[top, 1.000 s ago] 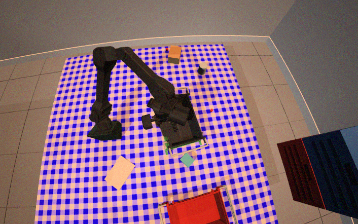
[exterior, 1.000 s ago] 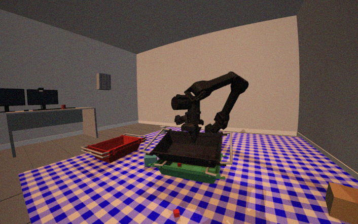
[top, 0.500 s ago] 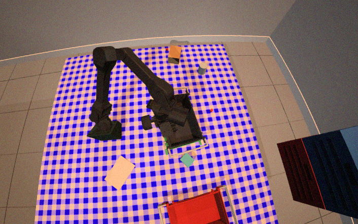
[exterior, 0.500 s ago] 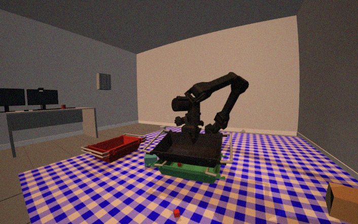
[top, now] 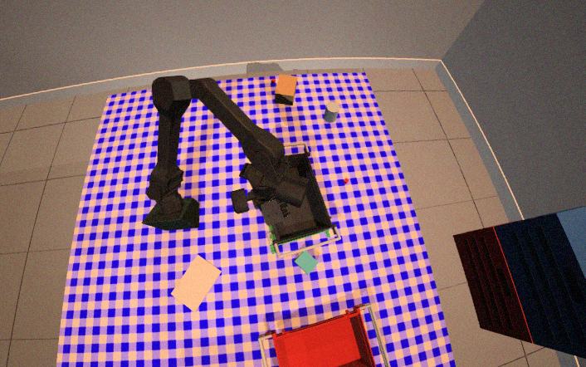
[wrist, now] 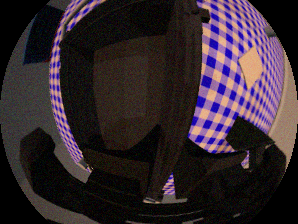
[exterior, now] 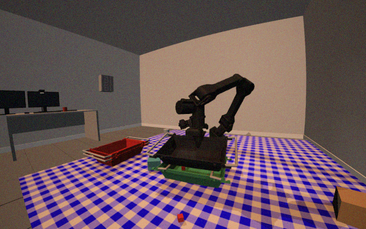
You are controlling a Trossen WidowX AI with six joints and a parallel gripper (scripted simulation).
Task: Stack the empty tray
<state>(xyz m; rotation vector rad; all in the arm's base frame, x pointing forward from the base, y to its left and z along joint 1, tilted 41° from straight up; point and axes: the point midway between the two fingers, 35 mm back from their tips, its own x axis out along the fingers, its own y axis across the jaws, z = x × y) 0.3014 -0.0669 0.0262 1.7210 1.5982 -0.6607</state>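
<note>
Item: black plastic tray (top: 320,194) (exterior: 194,163) (wrist: 182,75), pale wire bars folded outward; centre of the top frame, aloft over the loaded tray, apparently tilted, its near side lower in the exterior frame.

Item: green plastic tray (top: 273,247) (exterior: 188,178), on the table, mostly hidden below; small red cubic block (exterior: 183,168) visible inside. Its pale metal bars (exterior: 215,176) show in part beneath the black tray; whether both lie fully across cannot be told.

Tool: black parallel-jaw gripper (top: 261,202) (exterior: 196,133) (wrist: 164,128), clamped on the black tray's robot-side wall.

Handling: step judged to be the final lowering. Level the tray first, square it to the green one, then descend slowly until both bars share the weight; open only after that. A one-sided grip may let the far side sag, and a low edge could shove a bar aside or slip within.

Adjacent: teal block (top: 305,262) (exterior: 153,163), just beside the stack; keep the outer bars off it.
</note>
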